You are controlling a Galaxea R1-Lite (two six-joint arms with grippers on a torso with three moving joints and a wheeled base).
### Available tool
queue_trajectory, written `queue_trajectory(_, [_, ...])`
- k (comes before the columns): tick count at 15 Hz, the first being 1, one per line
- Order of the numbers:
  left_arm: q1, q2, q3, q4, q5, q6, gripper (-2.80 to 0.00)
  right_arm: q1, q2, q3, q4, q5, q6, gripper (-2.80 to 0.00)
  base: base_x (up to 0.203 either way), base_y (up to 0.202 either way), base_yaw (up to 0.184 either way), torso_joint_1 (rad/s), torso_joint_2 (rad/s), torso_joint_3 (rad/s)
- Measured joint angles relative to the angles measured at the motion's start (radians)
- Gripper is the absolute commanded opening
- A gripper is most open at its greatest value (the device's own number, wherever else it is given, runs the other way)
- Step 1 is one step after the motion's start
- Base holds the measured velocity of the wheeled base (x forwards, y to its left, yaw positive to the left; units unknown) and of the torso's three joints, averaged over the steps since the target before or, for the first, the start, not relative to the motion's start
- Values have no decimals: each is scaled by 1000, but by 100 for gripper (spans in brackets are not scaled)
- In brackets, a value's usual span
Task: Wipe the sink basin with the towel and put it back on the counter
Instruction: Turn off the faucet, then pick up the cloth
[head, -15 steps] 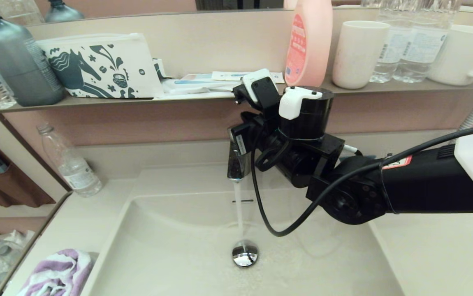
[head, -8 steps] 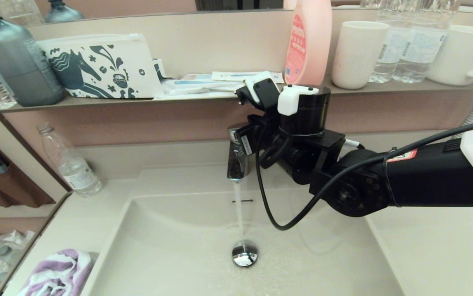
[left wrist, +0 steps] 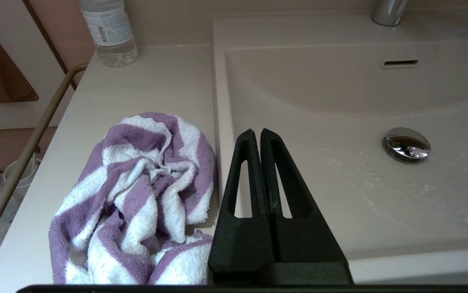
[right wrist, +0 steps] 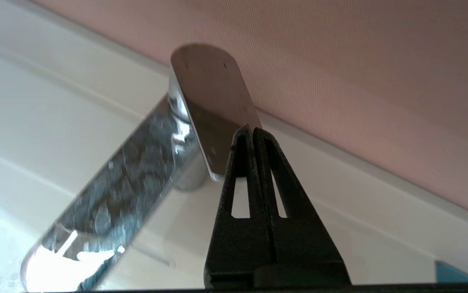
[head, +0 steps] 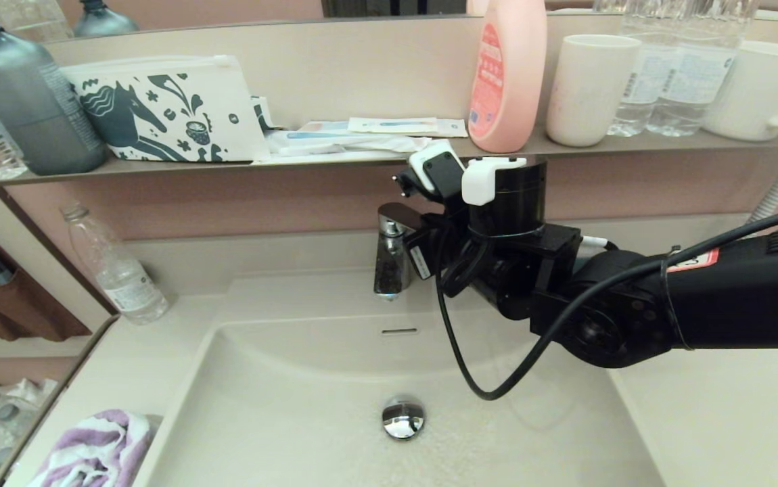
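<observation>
The purple-and-white striped towel (head: 91,450) (left wrist: 136,195) lies bunched on the counter (head: 125,358) left of the sink basin (head: 281,419). In the left wrist view my left gripper (left wrist: 257,132) is shut and holds nothing. It hovers over the basin's left rim, right beside the towel. My right gripper (right wrist: 252,129) is shut too, with its tips against the flat chrome lever of the faucet (head: 389,260) (right wrist: 213,106). In the head view the right gripper (head: 413,240) sits just right of the faucet. No water runs; the basin floor around the drain plug (head: 403,417) is wet.
A clear plastic bottle (head: 115,267) stands on the counter at the back left. The shelf (head: 632,143) above the faucet carries a grey bottle (head: 30,101), a horse-print pouch (head: 166,111), a pink bottle (head: 507,74), cups and water bottles. A rail (left wrist: 22,154) runs along the counter's left edge.
The right wrist has dropped and shifted right at the faucet lever, and the lever has come down. The stream of water from the spout has stopped.
</observation>
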Motion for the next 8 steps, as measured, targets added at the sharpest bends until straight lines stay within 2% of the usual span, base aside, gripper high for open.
queue_trajectory(4, [0,0,0,0,0,0,-280,5,-83,80,136,-6,1,-280,0,0,0,0,0,0])
queue_trajectory(8, [0,0,0,0,0,0,-280,16,-153,91,142,-11,1,-280,0,0,0,0,0,0])
